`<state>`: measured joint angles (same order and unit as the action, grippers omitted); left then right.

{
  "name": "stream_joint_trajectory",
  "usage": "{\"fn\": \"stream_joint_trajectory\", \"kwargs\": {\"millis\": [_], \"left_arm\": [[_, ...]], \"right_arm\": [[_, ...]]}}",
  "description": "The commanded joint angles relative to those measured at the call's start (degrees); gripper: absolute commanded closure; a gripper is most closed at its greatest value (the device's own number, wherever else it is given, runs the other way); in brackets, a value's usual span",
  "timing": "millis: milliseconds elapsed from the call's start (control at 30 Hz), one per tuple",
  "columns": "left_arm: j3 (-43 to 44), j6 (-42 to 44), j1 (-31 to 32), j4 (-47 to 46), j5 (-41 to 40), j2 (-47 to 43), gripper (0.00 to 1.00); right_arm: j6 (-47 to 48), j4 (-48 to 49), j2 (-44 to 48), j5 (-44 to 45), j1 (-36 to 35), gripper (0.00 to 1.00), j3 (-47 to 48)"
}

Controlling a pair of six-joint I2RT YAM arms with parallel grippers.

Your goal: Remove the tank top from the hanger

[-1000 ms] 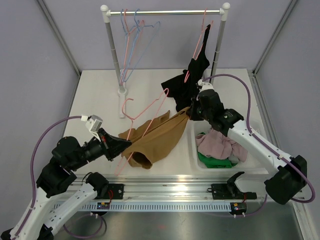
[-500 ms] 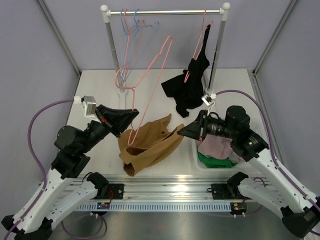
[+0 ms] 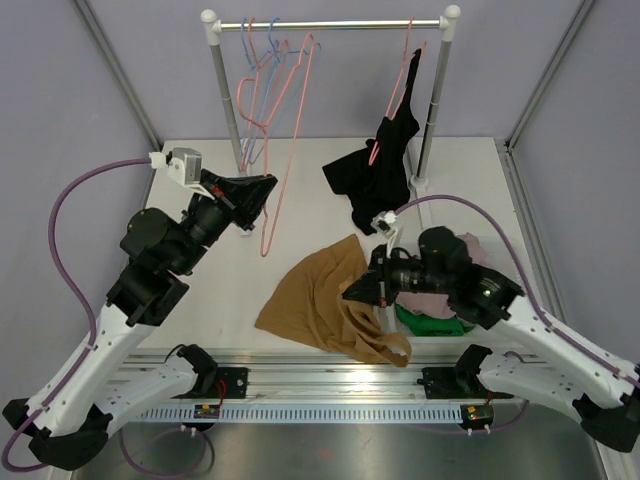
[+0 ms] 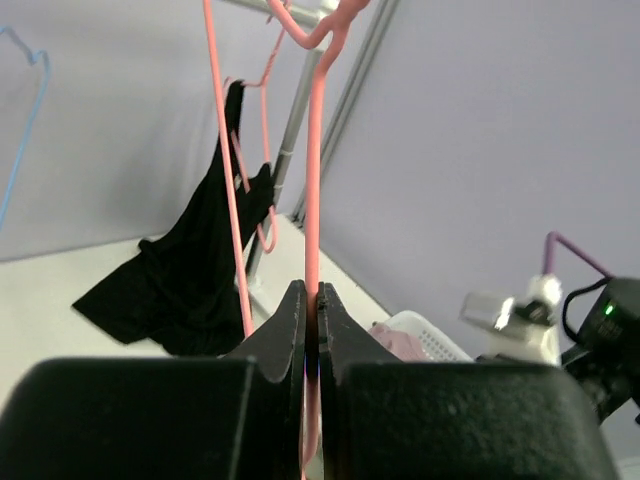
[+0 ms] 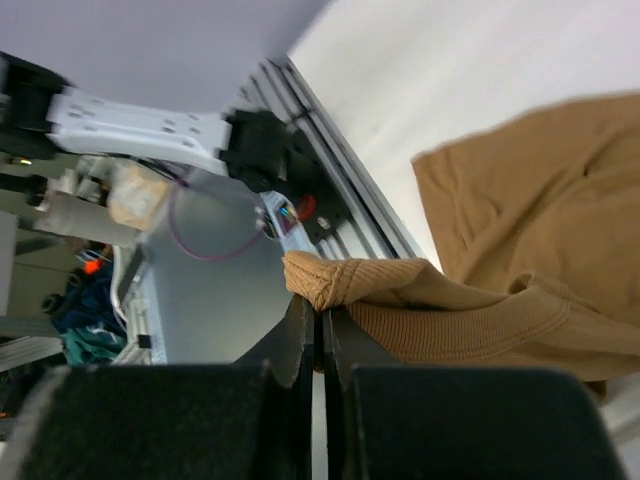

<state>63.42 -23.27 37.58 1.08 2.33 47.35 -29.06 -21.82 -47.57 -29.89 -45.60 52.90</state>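
Observation:
The brown tank top (image 3: 315,300) lies crumpled on the table, off the hanger. My right gripper (image 3: 349,292) is shut on a bunched ribbed edge of it; the right wrist view shows the cloth (image 5: 500,300) pinched at my gripper (image 5: 318,308). My left gripper (image 3: 266,187) is shut on the bare pink hanger (image 3: 267,245) and holds it up, its hook near the rail (image 3: 330,24). In the left wrist view the pink wire (image 4: 313,200) runs up from my closed gripper (image 4: 312,296).
A black garment (image 3: 380,170) hangs on another pink hanger at the rail's right end. Several bare hangers (image 3: 262,90) hang at the rail's left. A white basket with pink and green clothes (image 3: 430,320) sits under my right arm. Rack posts (image 3: 228,100) stand at the back.
My left gripper has lifted the pink hanger up and back toward the rail, free of the tank top. My right gripper has pulled the tank top toward the near edge.

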Motion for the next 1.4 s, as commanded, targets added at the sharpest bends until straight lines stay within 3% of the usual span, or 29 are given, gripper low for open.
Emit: {"fn": "stream_joint_trajectory", "kwargs": {"millis": [0,67,133,200,233,267,533,833,1033,1200,1367], "left_arm": [[2.5,0.5,0.1,9.3,-5.7,0.9,1.00],[3.5,0.6,0.1,12.8,-6.3,2.4,1.00],[5.0,0.9,0.0,15.9,-6.9,3.9,1.00],[8.9,1.2,-0.5,18.9,-7.0,7.2,1.00],[10.0,1.3,-0.8,20.8,-6.5,8.3,1.00],[11.4,1.6,-1.3,21.5,-6.1,9.2,1.00],[26.8,0.6,-4.4,28.9,-2.7,22.0,1.00],[48.4,0.0,-11.4,34.6,5.3,40.2,1.00],[58.6,0.1,-15.7,31.8,7.3,49.0,1.00],[68.7,-0.7,-18.2,35.9,7.3,57.9,1.00],[64.5,-2.5,-20.9,36.6,6.4,57.8,1.00]], "right_arm": [[0.5,3.2,-8.1,16.5,-5.5,1.00,-3.1],[-0.4,6.1,-11.4,21.2,-8.3,1.00,-3.9],[-0.7,7.5,-15.8,23.5,-10.1,0.89,-4.4],[-0.9,8.5,-19.5,24.7,-10.6,0.59,-4.0],[-0.6,8.0,-20.4,25.1,-10.8,0.34,-3.3],[-0.6,6.5,-20.9,26.9,-11.2,0.02,-2.7],[-0.2,-2.0,-10.4,38.7,-11.3,0.00,-0.5],[-0.6,-4.5,-3.0,38.9,-11.2,0.01,-3.8],[-0.7,-4.6,-0.9,38.5,-11.3,0.00,-5.0],[-1.1,-4.5,-0.9,38.0,-11.3,0.01,-6.4],[-1.1,-4.2,-1.1,36.8,-11.2,0.00,-6.9]]}}
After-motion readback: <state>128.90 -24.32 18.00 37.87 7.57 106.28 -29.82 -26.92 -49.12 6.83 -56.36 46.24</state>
